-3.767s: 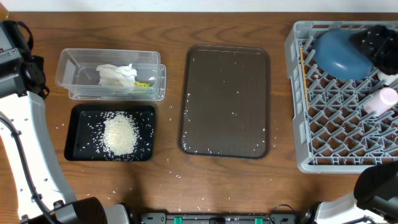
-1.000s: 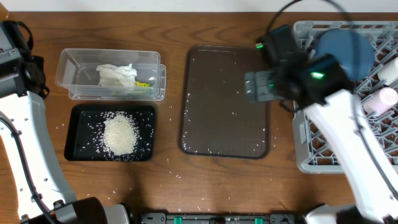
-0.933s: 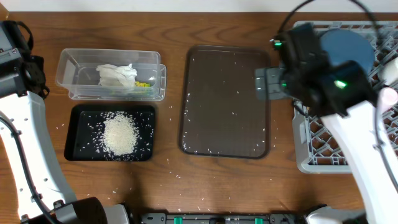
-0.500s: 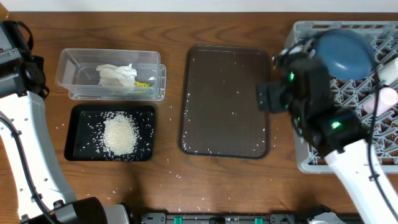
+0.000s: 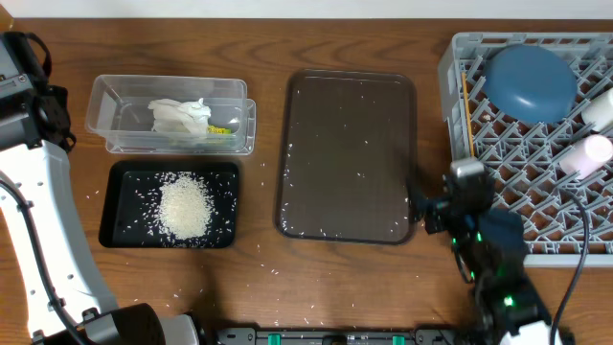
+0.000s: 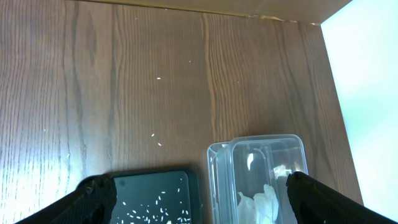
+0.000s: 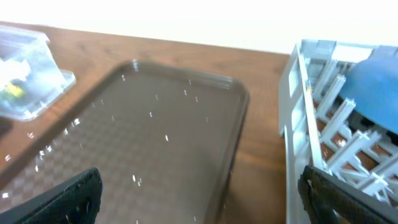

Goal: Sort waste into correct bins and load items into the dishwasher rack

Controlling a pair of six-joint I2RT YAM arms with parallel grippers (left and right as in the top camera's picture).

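Plainly, white rice grains (image 5: 184, 206) heap in the shallow black tub (image 5: 120, 233) — left tool (image 6: 200, 196) and right tool (image 7: 208, 199) both gape wide, empty, above the wood-grain bench (image 6: 124, 74)

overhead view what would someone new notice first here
Most likely the big dark-blue bowl in the far part of the grey rack at the right edge. Next comes the white heap of rice in the black tub on the left. Then the brown tray in the middle, bare except for a few scattered grains.
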